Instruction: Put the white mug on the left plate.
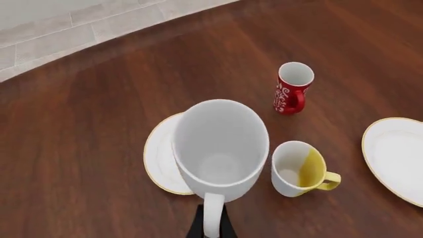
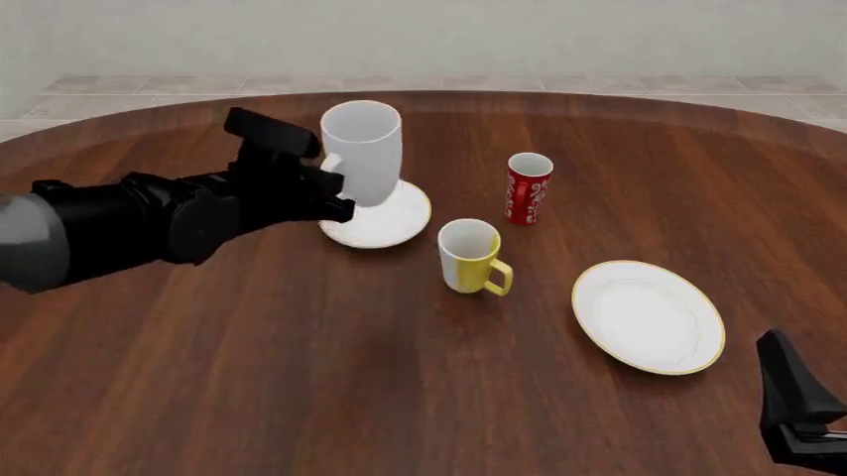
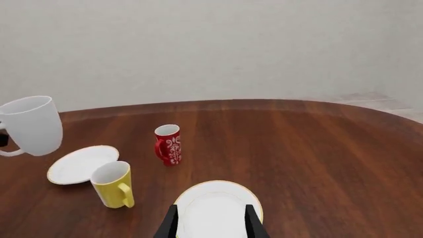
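The tall white mug [image 2: 361, 149] hangs in the air, slightly tilted, over the left plate [image 2: 397, 220], a small white plate with a thin gold rim. My left gripper [image 2: 331, 188] is shut on the mug's loop handle from the left side. In the left wrist view I look down into the white mug [image 1: 220, 144], which hides part of the left plate [image 1: 158, 158], and my left gripper [image 1: 211, 225] clamps the handle. In the right wrist view the white mug [image 3: 33, 124] floats above the left plate [image 3: 79, 163]. My right gripper [image 3: 211, 225] is open and empty at the table's near right [image 2: 800, 407].
A yellow mug [image 2: 470, 256] stands just right of and nearer than the small plate. A red patterned cup [image 2: 530, 188] stands behind it. The larger gold-rimmed plate [image 2: 649, 315] lies at the right, in front of my right gripper.
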`<move>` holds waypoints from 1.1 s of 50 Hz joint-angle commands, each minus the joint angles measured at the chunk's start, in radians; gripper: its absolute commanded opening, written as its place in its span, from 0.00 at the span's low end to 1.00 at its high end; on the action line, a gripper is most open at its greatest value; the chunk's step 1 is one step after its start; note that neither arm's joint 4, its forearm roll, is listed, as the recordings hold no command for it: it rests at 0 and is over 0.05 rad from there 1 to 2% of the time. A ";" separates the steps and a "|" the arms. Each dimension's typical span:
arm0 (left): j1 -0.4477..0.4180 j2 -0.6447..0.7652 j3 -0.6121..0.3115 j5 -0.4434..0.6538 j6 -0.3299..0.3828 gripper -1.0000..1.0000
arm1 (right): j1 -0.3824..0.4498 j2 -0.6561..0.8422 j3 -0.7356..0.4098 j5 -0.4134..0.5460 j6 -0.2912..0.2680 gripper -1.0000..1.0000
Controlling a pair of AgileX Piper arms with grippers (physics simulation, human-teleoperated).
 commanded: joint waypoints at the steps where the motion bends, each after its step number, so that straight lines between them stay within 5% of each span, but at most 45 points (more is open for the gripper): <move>1: 0.012 0.044 -0.080 0.036 -0.026 0.00 | -0.002 -0.001 0.000 -0.001 0.002 1.00; 55: 0.132 0.311 -0.398 0.130 -0.038 0.00 | -0.008 -0.001 0.001 -0.010 0.013 1.00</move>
